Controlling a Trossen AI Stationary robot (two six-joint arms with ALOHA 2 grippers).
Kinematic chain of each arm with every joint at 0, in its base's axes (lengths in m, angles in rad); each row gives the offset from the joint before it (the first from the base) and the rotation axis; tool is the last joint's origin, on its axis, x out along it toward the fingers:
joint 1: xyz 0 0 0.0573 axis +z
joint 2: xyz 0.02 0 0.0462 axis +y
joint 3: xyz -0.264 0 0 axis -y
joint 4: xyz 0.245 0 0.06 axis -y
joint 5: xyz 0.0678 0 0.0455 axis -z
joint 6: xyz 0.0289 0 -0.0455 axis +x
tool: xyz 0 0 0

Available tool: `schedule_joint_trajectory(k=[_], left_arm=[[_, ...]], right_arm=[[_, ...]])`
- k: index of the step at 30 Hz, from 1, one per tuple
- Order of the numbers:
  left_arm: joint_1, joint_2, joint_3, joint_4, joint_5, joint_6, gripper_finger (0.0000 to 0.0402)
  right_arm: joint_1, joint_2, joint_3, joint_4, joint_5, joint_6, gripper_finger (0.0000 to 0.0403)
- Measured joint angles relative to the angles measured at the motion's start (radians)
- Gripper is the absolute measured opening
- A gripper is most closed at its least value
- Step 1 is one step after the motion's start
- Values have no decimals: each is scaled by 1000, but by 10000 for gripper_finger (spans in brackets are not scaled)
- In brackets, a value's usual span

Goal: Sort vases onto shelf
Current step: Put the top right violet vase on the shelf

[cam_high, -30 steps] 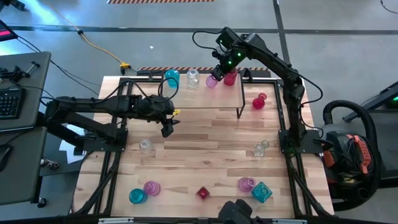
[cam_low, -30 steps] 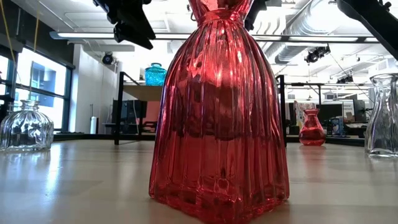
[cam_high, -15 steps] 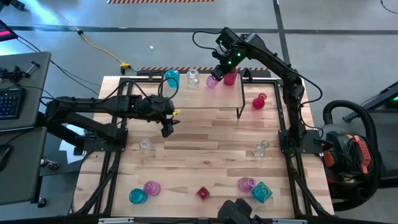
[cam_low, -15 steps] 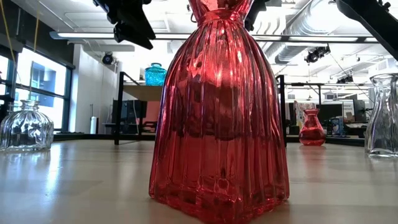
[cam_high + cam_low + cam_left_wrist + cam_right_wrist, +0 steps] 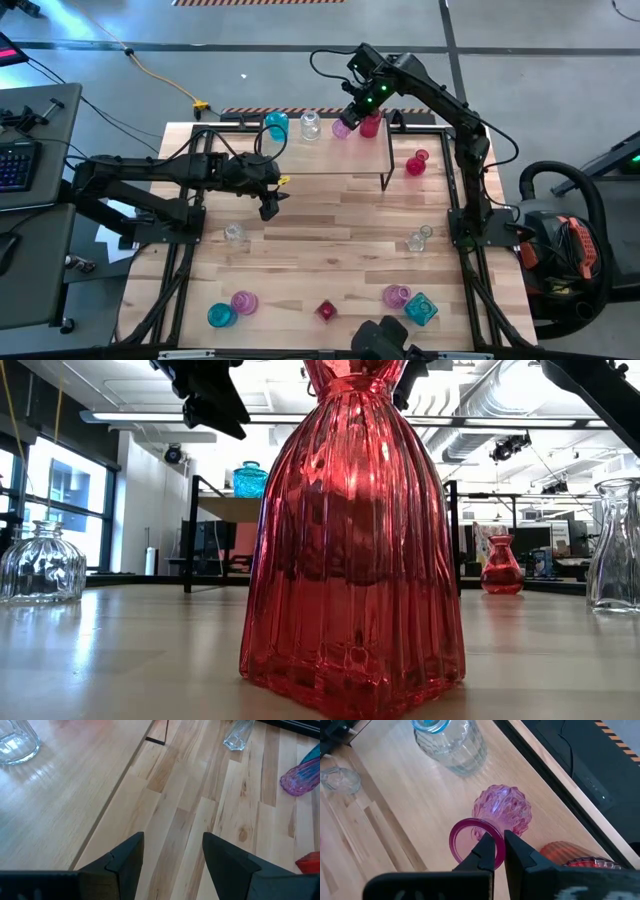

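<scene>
The shelf (image 5: 300, 158) stands at the table's far edge. Four vases are at its top: a teal one (image 5: 276, 125), a clear one (image 5: 310, 125), a pink bumpy one (image 5: 342, 130) and a red one (image 5: 370, 125). My right gripper (image 5: 351, 117) is above the pink vase (image 5: 502, 810) and shut on its mouth. My left gripper (image 5: 268, 208) hangs open over bare table near the shelf's near edge, its fingers (image 5: 172, 840) apart and touching nothing. Several more vases stand on the table. My right gripper (image 5: 500, 840) pinches the pink vase's round rim (image 5: 479, 823), on the side nearest the red vase. One finger (image 5: 487, 851) is inside the mouth and the other (image 5: 517, 851) outside. It comes from above, pointing down. The vase is over the shelf top; its base is hidden.
On the table stand a red vase (image 5: 417, 163) to the right of the shelf, clear ones (image 5: 420, 238) (image 5: 234, 233), and along the near edge teal (image 5: 221, 315), pink (image 5: 244, 301), red (image 5: 326, 310), pink (image 5: 396, 296) and teal (image 5: 421, 308). The table's middle is bare wood.
</scene>
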Motion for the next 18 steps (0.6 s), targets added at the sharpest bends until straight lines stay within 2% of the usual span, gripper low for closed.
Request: schedule_joint_trajectory(k=[6,13,18], left_arm=[[0,0,0,0,0,0,193],[0,0,0,0,0,0,193],[0,0,0,0,0,0,193]], right_arm=[[0,0,0,7,1,-8,3],[-1,0,0,13,7,-7,35],[-1,0,0,65,1,19,41]])
